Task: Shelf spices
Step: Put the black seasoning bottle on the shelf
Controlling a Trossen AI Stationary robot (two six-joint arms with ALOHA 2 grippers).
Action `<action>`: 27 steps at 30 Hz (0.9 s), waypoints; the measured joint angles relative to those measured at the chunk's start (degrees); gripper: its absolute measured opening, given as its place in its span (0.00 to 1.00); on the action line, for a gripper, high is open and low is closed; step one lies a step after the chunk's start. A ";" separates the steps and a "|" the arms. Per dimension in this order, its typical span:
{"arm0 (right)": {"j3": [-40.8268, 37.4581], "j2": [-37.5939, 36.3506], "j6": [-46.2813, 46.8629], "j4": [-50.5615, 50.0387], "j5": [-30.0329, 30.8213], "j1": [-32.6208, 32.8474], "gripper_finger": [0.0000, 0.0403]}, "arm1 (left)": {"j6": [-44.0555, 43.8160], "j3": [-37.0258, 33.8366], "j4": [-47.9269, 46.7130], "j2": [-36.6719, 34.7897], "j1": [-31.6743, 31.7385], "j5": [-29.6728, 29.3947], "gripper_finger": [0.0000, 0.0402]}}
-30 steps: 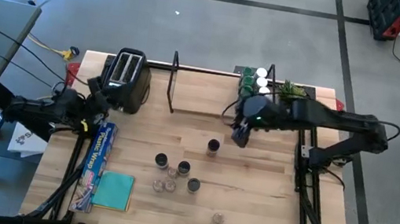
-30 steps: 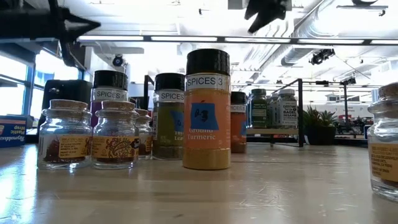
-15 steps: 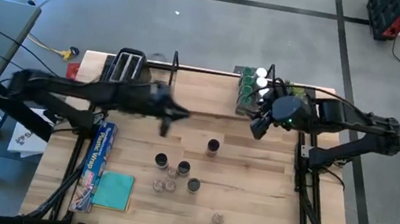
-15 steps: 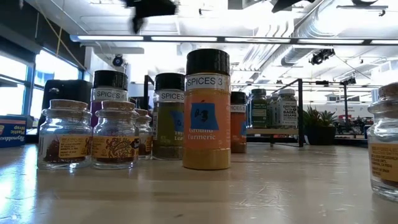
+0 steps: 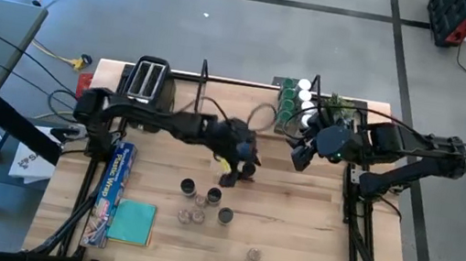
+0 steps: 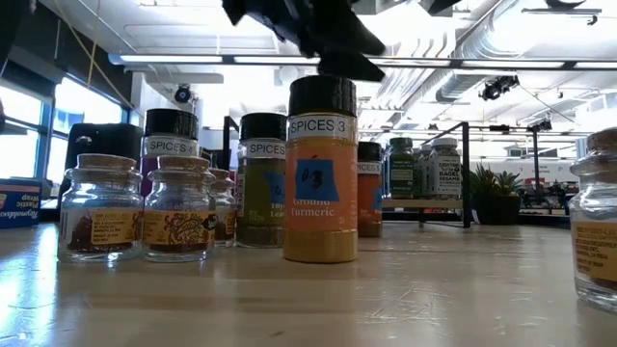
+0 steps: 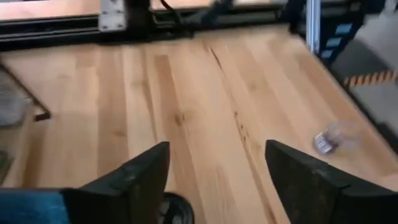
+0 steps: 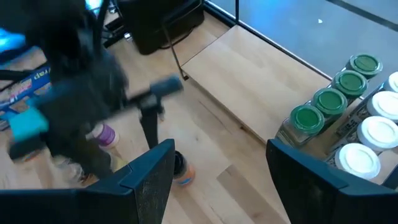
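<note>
A tall turmeric jar with a dark lid stands mid-table. My left gripper hovers over another dark-lidded jar behind it, open, one finger on either side above the lid, touching nothing. My right gripper hangs open in the air in front of the shelf's right end. The shelf is a low wooden board at the table's far edge; green- and white-lidded jars stand in rows on its right end. Several loose jars stand on the table nearer the front, and one clear jar stands apart.
A toaster stands at the far left beside the shelf. A box of plastic wrap and a teal cloth lie at the near left. A small plant stands beside the shelved jars. Bare wood lies at the near right.
My left arm has swung out from the table's left edge by the toaster toward the middle, and now reaches over the dark-lidded jar behind the turmeric jar. My right gripper has drawn back toward the table's right edge and risen a little. No jar has moved.
</note>
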 joint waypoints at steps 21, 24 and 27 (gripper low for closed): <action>-0.02 0.01 5.95 -2.29 5.47 5.23 0.62 | -10.26 -3.25 -3.73 4.95 -1.37 -17.93 0.70; -0.02 0.00 5.83 -2.23 5.66 5.23 0.62 | -10.28 -4.54 -0.76 4.95 -1.37 -18.99 0.70; -0.02 0.01 5.89 -2.23 5.66 5.23 0.62 | -10.30 -6.08 2.95 5.57 -1.57 -18.47 0.70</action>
